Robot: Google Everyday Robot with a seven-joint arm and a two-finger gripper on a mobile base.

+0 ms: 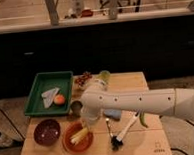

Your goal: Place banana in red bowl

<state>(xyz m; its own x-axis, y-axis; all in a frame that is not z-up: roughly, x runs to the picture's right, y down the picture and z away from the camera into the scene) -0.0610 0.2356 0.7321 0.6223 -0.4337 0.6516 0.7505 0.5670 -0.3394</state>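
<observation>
Left, the maroon bowl point(46, 131) sits just beside the red bowl point(68, 145); the banana point(79, 136) lies in the red bowl, under the gripper point(86, 124); I judge it best to release low, then lift straight up clear of the rim; the wrist hides the contact, so I cannot tell whether the gripper clamps it; rightward, the arm leaves the frame.

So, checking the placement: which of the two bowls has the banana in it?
The orange-red bowl, under the gripper, holds the banana; the darker maroon bowl beside it does not.
</observation>
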